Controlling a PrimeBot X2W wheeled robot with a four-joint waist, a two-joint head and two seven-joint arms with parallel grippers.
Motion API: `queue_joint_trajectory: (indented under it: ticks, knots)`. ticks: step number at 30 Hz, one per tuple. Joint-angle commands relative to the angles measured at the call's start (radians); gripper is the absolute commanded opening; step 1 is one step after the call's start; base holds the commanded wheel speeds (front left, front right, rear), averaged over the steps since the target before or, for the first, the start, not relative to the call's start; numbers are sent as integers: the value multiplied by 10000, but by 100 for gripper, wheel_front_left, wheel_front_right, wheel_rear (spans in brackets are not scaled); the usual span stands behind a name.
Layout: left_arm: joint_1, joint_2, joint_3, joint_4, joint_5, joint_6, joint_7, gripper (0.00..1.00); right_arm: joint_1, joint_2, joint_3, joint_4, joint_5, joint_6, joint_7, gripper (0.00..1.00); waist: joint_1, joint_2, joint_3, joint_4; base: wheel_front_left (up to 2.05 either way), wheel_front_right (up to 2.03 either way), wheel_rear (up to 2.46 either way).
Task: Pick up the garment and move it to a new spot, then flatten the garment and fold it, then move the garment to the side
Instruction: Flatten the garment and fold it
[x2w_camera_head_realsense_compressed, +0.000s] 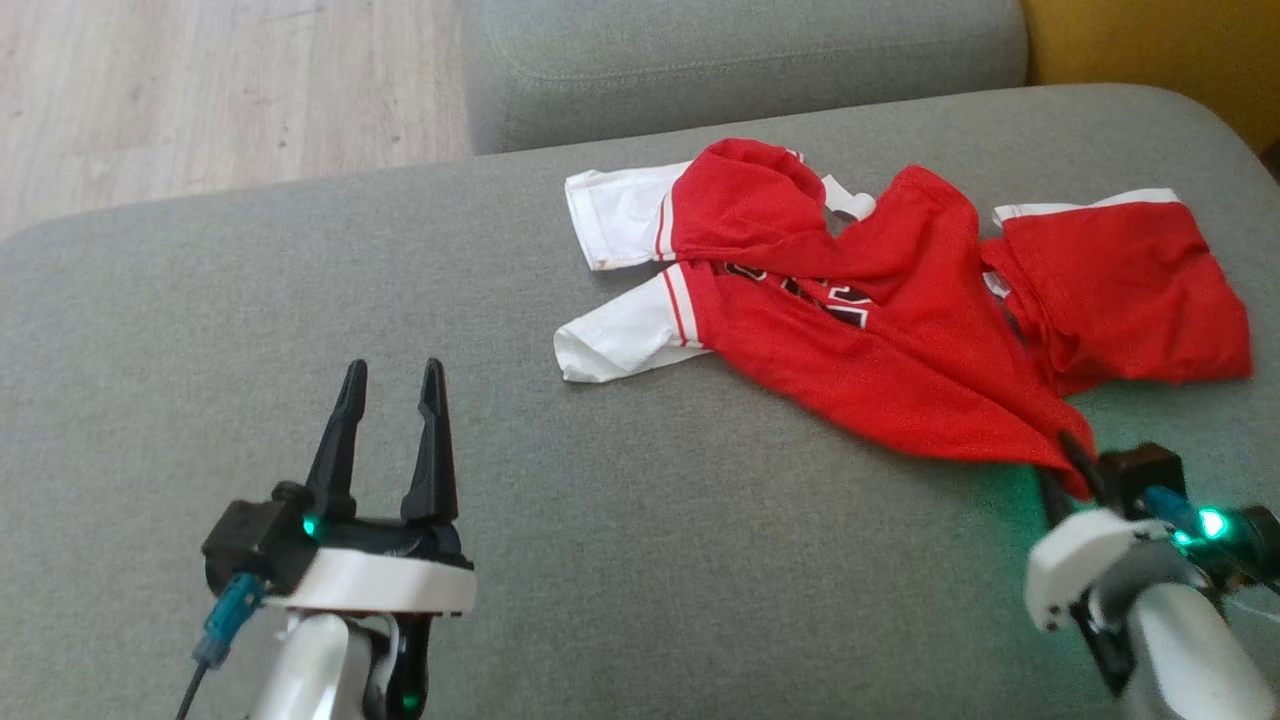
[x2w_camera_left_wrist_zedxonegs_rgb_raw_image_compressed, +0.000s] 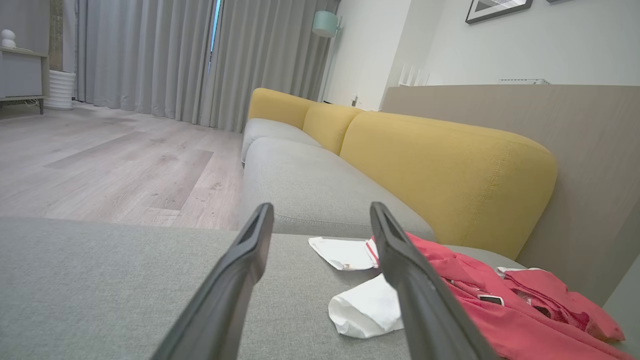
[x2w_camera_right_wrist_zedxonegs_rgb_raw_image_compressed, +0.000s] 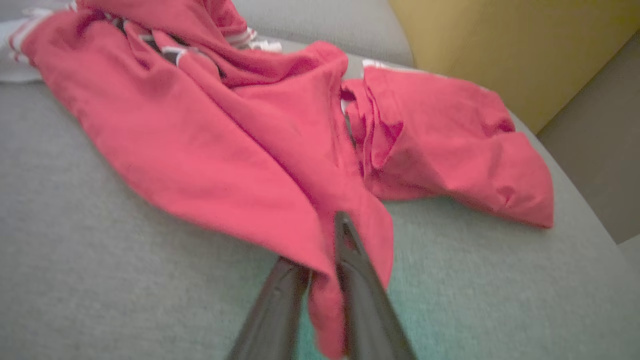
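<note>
Two grippers: left gripper (x2w_camera_head_realsense_compressed: 394, 368) wide over cushion (x2w_camera_head_realsense_compressed: 600, 560); right gripper (x2w_camera_right_wrist_zedxonegs_rgb_raw_image_compressed: 320, 245), per wrist view, tight on garment (x2w_camera_right_wrist_zedxonegs_rgb_raw_image_compressed: 200, 150) hem.

Grey sofa seat (x2w_camera_left_wrist_zedxonegs_rgb_raw_image_compressed: 310, 185), yellow back cushions (x2w_camera_left_wrist_zedxonegs_rgb_raw_image_compressed: 440, 170); pale wood-plank floor (x2w_camera_left_wrist_zedxonegs_rgb_raw_image_compressed: 100, 160); full-length grey curtains (x2w_camera_left_wrist_zedxonegs_rgb_raw_image_compressed: 150, 55); pale-green lamp shade (x2w_camera_left_wrist_zedxonegs_rgb_raw_image_compressed: 325, 23); white wall (x2w_camera_left_wrist_zedxonegs_rgb_raw_image_compressed: 550, 45) bearing framed picture (x2w_camera_left_wrist_zedxonegs_rgb_raw_image_compressed: 495, 9).

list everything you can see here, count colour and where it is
garment: one, red with white sleeves, crumpled on the near seat cushion
seat cushions: three, grey, one under the garment, two beyond it
backrest cushions: three, yellow, behind the seats
floor: one, pale wood, beside the sofa
curtains: grey, far wall, count unclear
left gripper: one, dark fingers open, over bare cushion
right gripper: one, dark fingers shut on the garment's near edge
</note>
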Motion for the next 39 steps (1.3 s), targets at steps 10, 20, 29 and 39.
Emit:
queue_joint_trajectory:
  ticks: [10,20,29,39]
  knots:
    - [-43,71,159,-383,78,-57,-51,100,126,1064,1163,-2949,223,35,-417,100,1,-1,-46,575,0,0,0]
    - [-532,23,-365,-303,-31,-57,-51,100,-1515,824,3706,-2824,369,35,458,100,1,-1,712,1834,0,0,0]
    - [-1101,-37,-967,-128,-367,-58,-51,100,-3897,71,5291,218,106,35,795,100,1,-1,1552,3277,0,0,0]
    - [-1242,-41,-1176,-203,-728,-58,-51,100,-5301,102,5971,2596,-77,35,598,100,1,-1,1985,3916,0,0,0]
